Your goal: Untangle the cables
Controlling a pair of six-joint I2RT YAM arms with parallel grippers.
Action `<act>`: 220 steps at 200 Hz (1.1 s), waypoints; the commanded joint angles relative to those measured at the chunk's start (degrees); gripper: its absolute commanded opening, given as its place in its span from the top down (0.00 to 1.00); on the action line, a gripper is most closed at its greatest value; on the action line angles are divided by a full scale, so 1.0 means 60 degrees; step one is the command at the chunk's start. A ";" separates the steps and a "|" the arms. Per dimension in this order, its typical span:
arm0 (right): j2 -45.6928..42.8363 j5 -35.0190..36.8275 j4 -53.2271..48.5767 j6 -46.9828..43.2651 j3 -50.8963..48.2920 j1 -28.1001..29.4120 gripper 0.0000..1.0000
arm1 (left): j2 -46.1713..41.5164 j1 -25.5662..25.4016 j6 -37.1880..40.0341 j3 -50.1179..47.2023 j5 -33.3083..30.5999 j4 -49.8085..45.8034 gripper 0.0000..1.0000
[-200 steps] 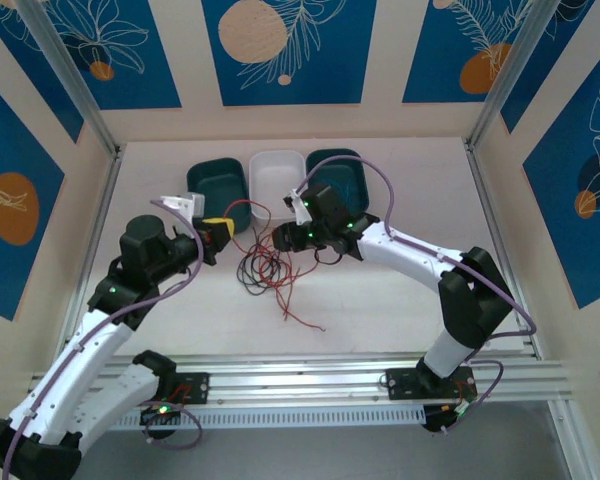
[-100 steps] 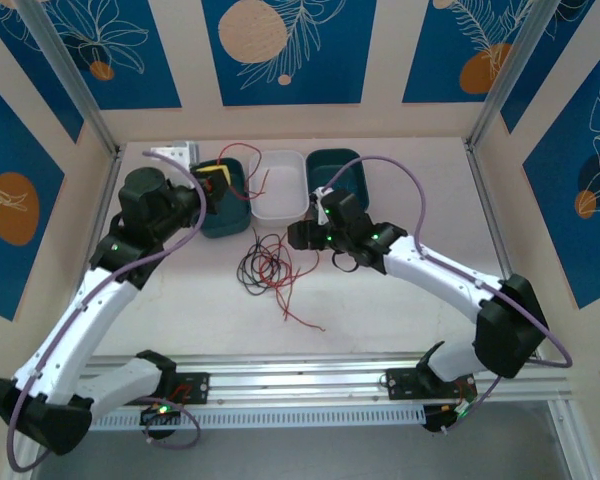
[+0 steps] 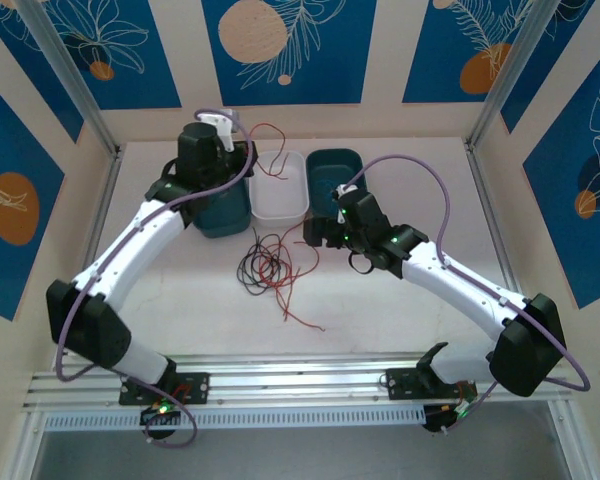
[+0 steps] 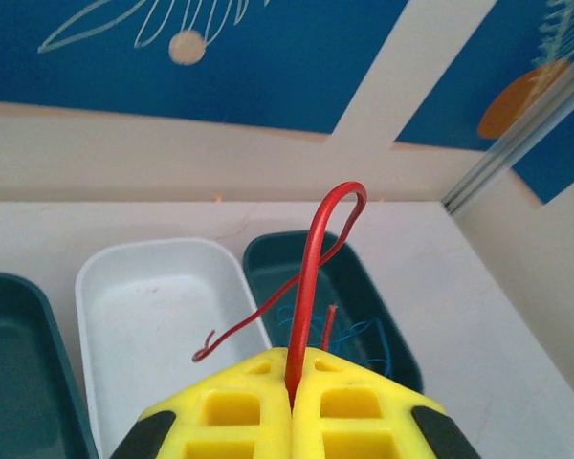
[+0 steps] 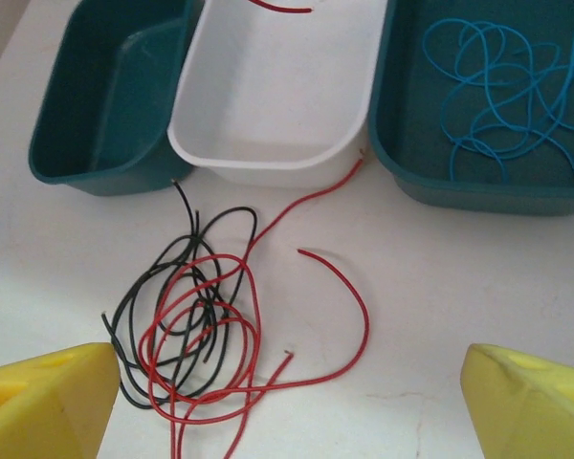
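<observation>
- My left gripper point(image 4: 292, 387) has its yellow fingers pressed together, pinching a red wire point(image 4: 311, 277) between them.
- That red wire rises from the fingers in a tall narrow loop, bends over at the top and trails down, with its free end hanging above the white tub point(image 4: 105, 287).
- In the overhead view the left arm reaches to the far side of the table point(image 3: 400, 300), over the left green tub point(image 3: 220, 225).
- My right gripper point(image 5: 287, 359) is spread wide and holds nothing; I see one yellow finger in each lower corner of its wrist view.
- It hovers over the table just right of the tangle of black and red wires point(image 5: 187, 316), which lies on the table in front of the tubs.
- A loose red wire point(image 5: 349, 320) curves out to the right of the tangle, and another red strand runs up to touch the white tub's near right corner.
- A blue wire point(image 5: 497, 76) lies coiled inside the right green tub point(image 5: 459, 191), apart from the tangle.
- The left green tub sits just beside the white one, and I see no wire in it.
</observation>
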 commanded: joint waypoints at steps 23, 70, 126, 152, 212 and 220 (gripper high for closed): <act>-0.0167 0.0192 -0.0568 0.0336 0.0187 -0.0310 0.02 | 0.1554 0.0028 -0.0402 0.1150 -0.0454 -0.1004 1.00; -0.0049 -0.0044 -0.1010 0.0650 0.0263 -0.0604 0.00 | 0.3540 -0.0046 -0.0541 0.2303 -0.0486 -0.1831 1.00; -0.0017 -0.0069 -0.1508 0.0754 0.0365 -0.0739 0.00 | 0.5527 -0.0168 -0.0193 0.4040 -0.0853 -0.3119 1.00; -0.0068 -0.0029 -0.1669 0.0822 0.0387 -0.0787 0.00 | 0.5995 -0.0209 -0.0270 0.4560 -0.1320 -0.3761 1.00; 0.0056 -0.0204 -0.1666 0.0901 0.0431 -0.0848 0.01 | 0.6659 -0.0253 -0.0448 0.4803 -0.1357 -0.4122 0.95; 0.0071 -0.0249 -0.1669 0.0889 0.0438 -0.0839 0.01 | 0.6742 -0.0254 -0.0439 0.4860 -0.1380 -0.4149 0.90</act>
